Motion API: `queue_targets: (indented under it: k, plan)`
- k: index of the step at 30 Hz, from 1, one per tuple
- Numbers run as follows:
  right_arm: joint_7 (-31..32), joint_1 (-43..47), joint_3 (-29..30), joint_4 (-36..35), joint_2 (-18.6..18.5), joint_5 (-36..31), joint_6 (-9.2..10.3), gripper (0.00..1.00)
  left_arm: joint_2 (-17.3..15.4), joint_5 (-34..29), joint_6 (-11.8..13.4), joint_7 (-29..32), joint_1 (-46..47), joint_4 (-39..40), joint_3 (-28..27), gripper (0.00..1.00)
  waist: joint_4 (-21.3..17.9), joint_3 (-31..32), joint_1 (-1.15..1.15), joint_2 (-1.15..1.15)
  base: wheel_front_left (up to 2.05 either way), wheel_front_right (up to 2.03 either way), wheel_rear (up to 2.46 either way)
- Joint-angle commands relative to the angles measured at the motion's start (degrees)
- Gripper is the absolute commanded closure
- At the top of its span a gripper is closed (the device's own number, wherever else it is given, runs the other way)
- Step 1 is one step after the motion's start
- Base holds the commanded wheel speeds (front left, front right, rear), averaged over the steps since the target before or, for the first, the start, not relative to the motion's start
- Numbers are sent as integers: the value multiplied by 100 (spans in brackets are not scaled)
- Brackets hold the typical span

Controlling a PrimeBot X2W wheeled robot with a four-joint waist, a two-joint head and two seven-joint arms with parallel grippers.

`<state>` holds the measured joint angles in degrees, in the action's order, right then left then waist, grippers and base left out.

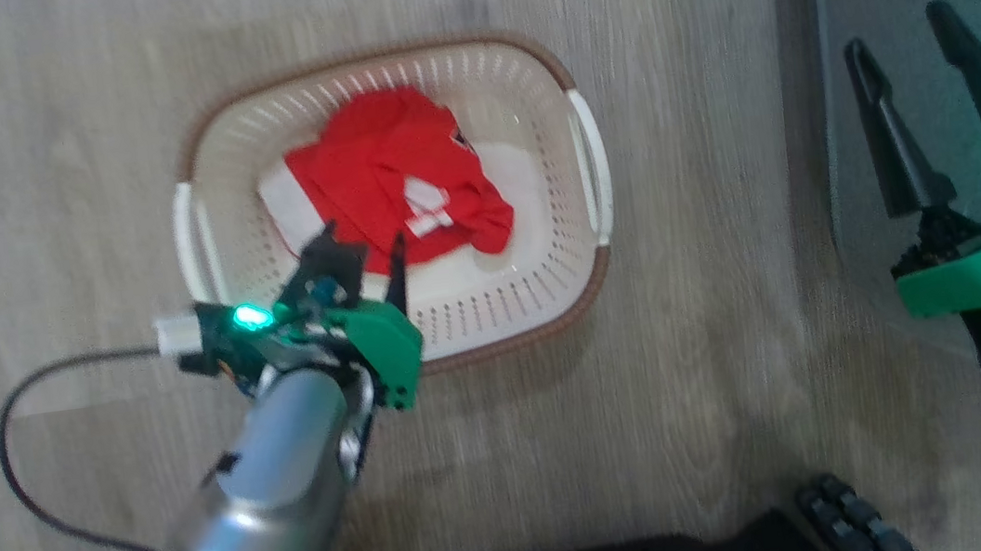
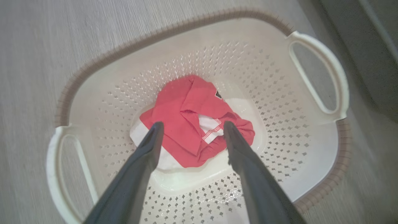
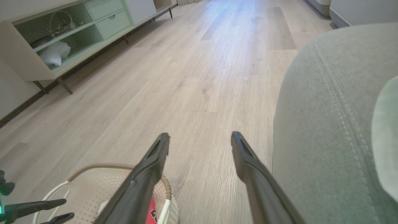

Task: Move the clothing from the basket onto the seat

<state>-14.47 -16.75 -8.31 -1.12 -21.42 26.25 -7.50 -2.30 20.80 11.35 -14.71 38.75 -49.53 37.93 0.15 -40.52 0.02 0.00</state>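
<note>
Clothing (image 2: 183, 133) bunched on basket (image 2: 311, 149) floor. Your left fingers (image 2: 146, 155) wide above it, empty; right fingers (image 3: 248, 168) wide beside seat (image 3: 326, 124). Risk: you pinch shallow, grab one fold, garment slips; tips could snag perforations.

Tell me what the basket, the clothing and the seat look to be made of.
Basket: likely moulded plastic, glossy cream, punched holes, brown woven-look rim. Clothing: soft fabric, matte red and white, creased. Seat: probably upholstery cloth, matte grey-green, double stitching.
</note>
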Motion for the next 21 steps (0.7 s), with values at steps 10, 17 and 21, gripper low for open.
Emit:
queue_targets:
  k: [10,17,21]
  plan:
    - [-52,-266,-302,-514,117,10,1,0,-58,220,16,-29,1226,-1372,188,0,-642,-1315,-2,0,0,0,0]
    - [-52,-392,-377,-719,257,46,1,0,-66,155,-66,-25,1974,-2165,277,0,-832,-1815,-2,0,0,0,0]
    - [-52,-408,-452,-771,287,46,1,0,-115,100,-61,45,2216,-2343,351,0,-914,-1951,-2,0,0,0,0]
